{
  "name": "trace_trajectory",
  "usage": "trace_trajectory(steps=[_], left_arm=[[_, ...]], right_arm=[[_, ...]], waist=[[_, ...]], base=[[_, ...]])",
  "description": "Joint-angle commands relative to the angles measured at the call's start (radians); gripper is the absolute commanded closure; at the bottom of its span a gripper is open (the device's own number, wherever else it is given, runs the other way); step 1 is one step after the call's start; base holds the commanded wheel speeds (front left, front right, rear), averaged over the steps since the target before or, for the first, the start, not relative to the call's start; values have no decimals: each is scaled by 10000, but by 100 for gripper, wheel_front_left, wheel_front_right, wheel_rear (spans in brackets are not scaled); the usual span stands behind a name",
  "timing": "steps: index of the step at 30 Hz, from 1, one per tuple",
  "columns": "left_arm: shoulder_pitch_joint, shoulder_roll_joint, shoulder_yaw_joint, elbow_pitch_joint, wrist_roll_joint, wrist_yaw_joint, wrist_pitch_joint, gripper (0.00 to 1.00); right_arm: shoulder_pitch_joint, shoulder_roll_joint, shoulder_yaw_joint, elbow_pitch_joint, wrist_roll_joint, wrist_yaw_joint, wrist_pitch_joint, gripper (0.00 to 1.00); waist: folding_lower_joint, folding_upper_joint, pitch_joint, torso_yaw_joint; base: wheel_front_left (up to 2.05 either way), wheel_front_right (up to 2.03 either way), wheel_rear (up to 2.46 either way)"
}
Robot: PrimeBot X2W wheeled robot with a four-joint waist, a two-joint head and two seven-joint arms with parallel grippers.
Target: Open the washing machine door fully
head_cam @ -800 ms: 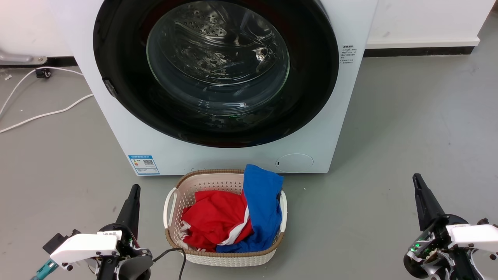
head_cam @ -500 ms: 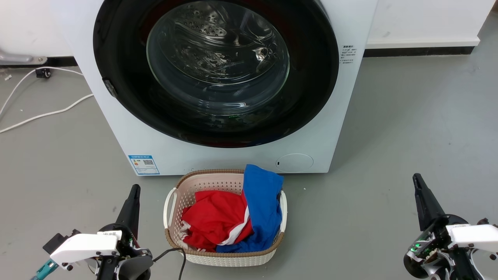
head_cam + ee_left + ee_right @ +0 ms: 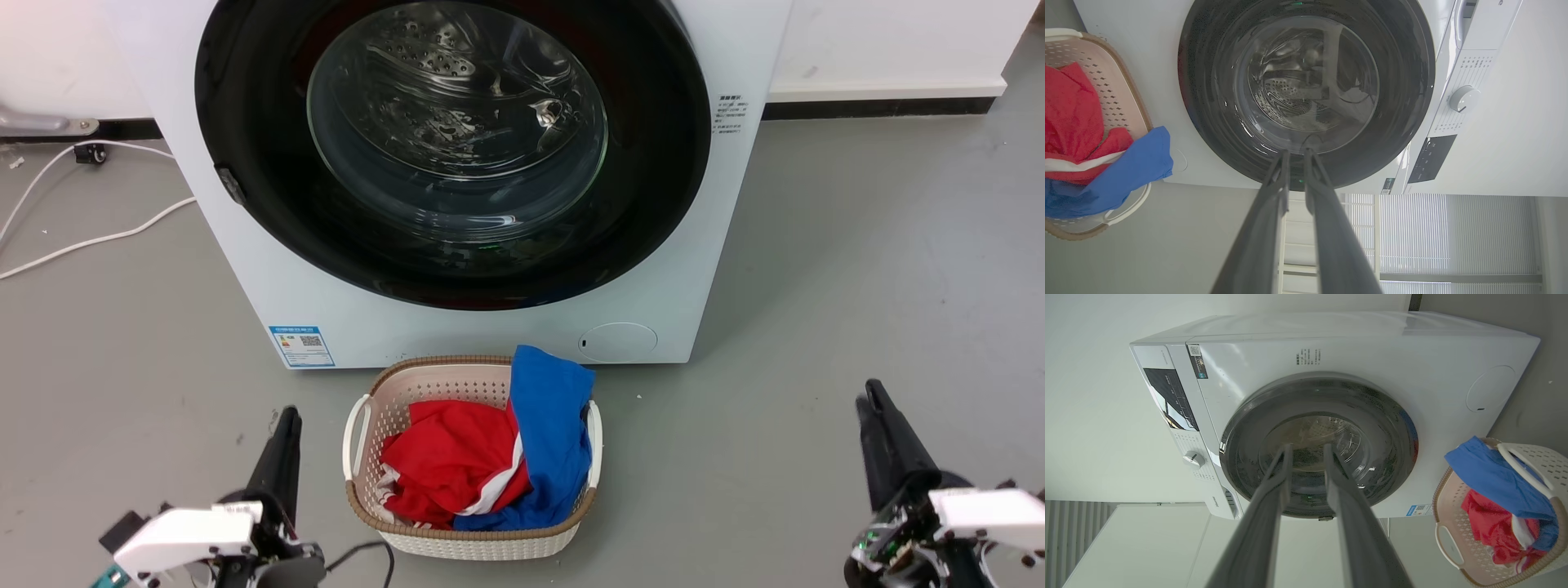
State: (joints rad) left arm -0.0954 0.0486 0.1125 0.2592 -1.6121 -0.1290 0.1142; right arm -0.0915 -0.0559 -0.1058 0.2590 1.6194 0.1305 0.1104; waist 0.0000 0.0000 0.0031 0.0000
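Fingers [image 3: 1267, 212] of the left gripper [image 3: 286, 423] stand a narrow gap apart and hold nothing; those of the right gripper [image 3: 873, 396] are spread slightly wider, also empty. The washing machine door [image 3: 457, 139], glossy black with a bulging glass centre, sits shut against the white washing machine [image 3: 245, 269], well apart from both grippers: toward 1 o'clock from the left, 10 o'clock from the right. A blue label [image 3: 302, 345] with a QR code lies at the door's 7 o'clock and a text sticker [image 3: 729, 113] at its 3 o'clock; the writing on both is too small to read. At the door's 6 o'clock a basket [image 3: 482, 535] holding a red garment [image 3: 449, 457] and a blue garment [image 3: 551, 433] stands on the floor between the grippers. A white cable [image 3: 90, 241] lies at 9 o'clock.
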Motion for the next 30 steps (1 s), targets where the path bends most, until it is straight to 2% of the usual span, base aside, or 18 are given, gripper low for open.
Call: trace_trajectory(steps=[1,6,11,15,30], left_arm=[[85,-9,-45,28,26,7,-52,0],[160,-7,-111,-183,185,6,-263,0],[221,-4,11,-327,773,61,-512,0],[248,-2,26,-609,1603,196,-701,0],[517,5,-574,-1558,5326,1128,-1337,0]], right_arm=[[100,8,3,54,-36,-4,-50,0],[235,10,-52,-35,-247,-3,-259,0],[362,12,-198,-200,-951,-2,-505,0],[458,14,-269,-515,-1829,-2,-693,0],[907,20,-145,-1749,-5463,0,-1324,0]], waist=[[0,0,1,0],[0,0,4,1],[0,0,8,-1],[0,0,13,-4],[0,0,19,5]], base=[[0,0,0],[0,0,0],[0,0,0],[0,0,0],[0,0,0]])
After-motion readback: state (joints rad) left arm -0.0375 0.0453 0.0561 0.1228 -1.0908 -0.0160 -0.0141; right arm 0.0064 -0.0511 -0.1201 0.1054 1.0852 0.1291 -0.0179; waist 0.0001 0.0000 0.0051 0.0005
